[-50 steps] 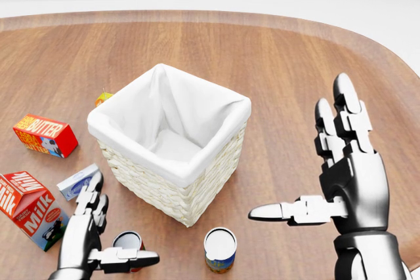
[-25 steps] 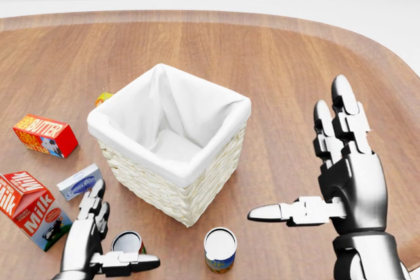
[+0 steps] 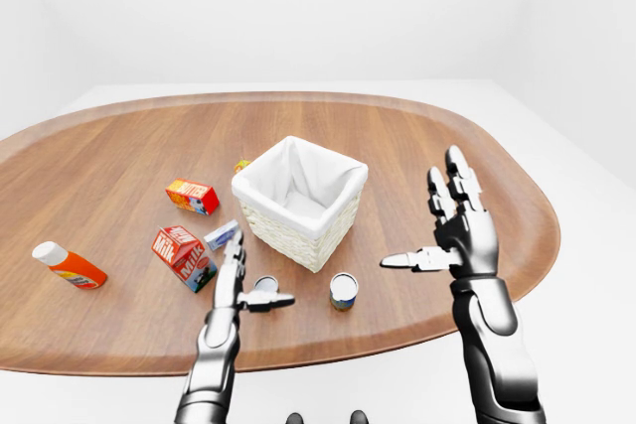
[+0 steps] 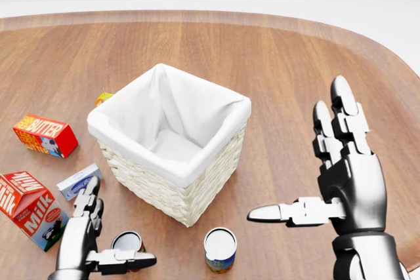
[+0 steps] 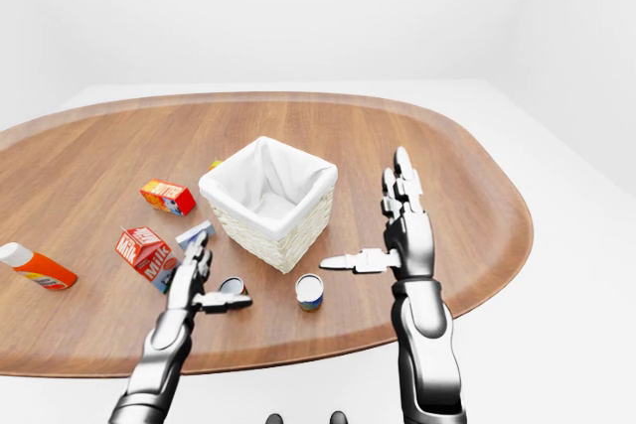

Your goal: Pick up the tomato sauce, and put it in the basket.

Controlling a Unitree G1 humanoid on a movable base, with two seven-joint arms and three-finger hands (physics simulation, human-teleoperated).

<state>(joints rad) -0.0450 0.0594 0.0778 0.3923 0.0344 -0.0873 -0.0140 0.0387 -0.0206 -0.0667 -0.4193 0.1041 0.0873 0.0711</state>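
Robot hand open beside can

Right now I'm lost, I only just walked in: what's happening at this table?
A humanoid robot is working at a wooden table scattered with groceries. Its left hand is open beside a small red can, apparently the tomato sauce, thumb reaching past it, not gripping. Its right hand hovers open and empty. The white-lined basket holds nothing visible. A second can stands nearby.
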